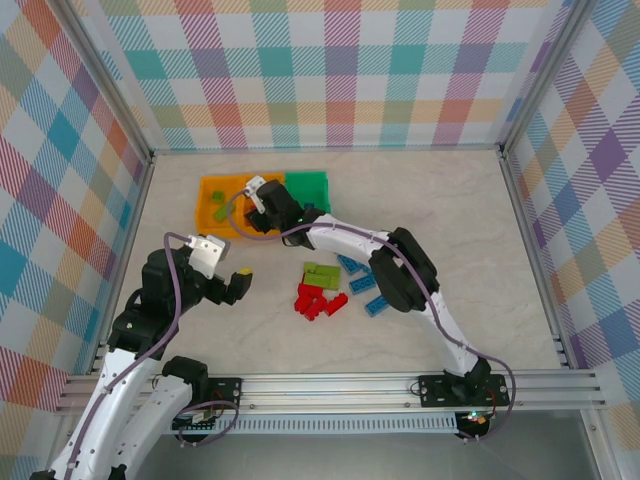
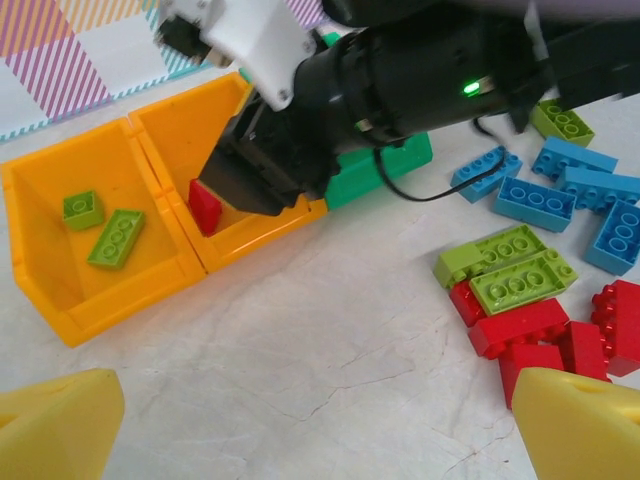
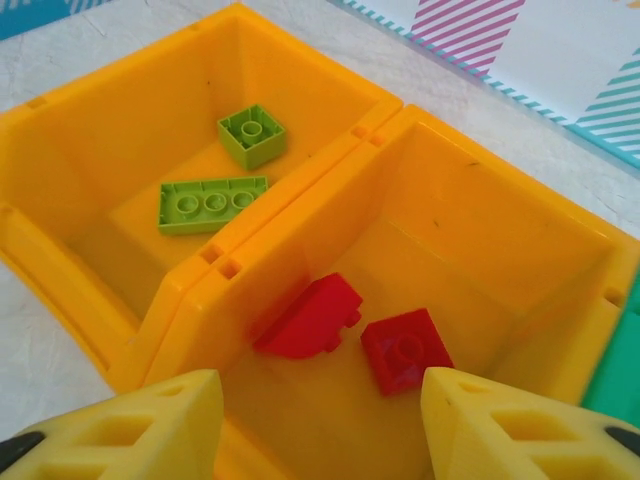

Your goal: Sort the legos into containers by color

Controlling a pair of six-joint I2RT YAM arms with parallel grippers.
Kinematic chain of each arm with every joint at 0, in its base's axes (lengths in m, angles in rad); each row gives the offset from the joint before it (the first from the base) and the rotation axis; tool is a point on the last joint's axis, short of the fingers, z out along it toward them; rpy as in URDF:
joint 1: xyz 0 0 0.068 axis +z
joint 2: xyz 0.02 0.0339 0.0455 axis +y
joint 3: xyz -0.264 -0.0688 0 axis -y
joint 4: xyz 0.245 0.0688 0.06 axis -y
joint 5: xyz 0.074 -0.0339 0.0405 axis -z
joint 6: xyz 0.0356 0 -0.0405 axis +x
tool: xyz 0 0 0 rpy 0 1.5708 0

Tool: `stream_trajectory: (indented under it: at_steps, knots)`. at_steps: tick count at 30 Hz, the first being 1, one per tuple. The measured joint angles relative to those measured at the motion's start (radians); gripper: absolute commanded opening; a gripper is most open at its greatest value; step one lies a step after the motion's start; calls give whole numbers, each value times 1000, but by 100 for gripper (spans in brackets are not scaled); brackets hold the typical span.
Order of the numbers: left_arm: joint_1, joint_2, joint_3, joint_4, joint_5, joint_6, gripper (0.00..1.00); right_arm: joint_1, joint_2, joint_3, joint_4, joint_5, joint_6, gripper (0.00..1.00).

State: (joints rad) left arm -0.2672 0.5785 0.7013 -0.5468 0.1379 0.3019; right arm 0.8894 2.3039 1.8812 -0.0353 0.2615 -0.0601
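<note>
Masking green bin [image 2: 392,162]: right arm [image 2: 420,70]

Pale marbled tabletop [image 1: 330,345], pastel plaid walls [image 1: 340,70], aluminium frame rails [image 1: 330,385]

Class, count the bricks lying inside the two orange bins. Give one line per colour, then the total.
Green bricks: 2, both in one orange bin
Red bricks: 2, both in the other orange bin
Total: 4
</note>
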Motion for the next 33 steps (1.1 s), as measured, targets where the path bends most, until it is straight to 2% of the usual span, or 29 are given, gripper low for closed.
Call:
stream_trajectory:
  at_steps: [5,11,15,18,21,23,28,33]
  knots:
    - [2,1,0,0,-13,-22,100,0,-266,-248,-17,-27,37,69]
    - [2,40,2,1,-27,-111,100,0,-721,-611,-42,-73,127,81]
    - [2,85,23,0,50,-145,100,-14,-888,-733,-165,-100,212,89]
    - [2,124,72,0,214,-124,100,-37,-867,-719,-312,-106,261,99]
    - [-19,154,129,3,363,-73,100,-64,-770,-647,-454,-101,293,99]
    - [-49,171,151,4,420,-31,100,-87,-674,-565,-531,-90,324,100]
    - [-89,203,144,-16,435,34,100,-154,-425,-309,-692,-32,387,100]
    - [-95,203,95,-62,395,77,100,-182,-237,-119,-791,43,422,100]
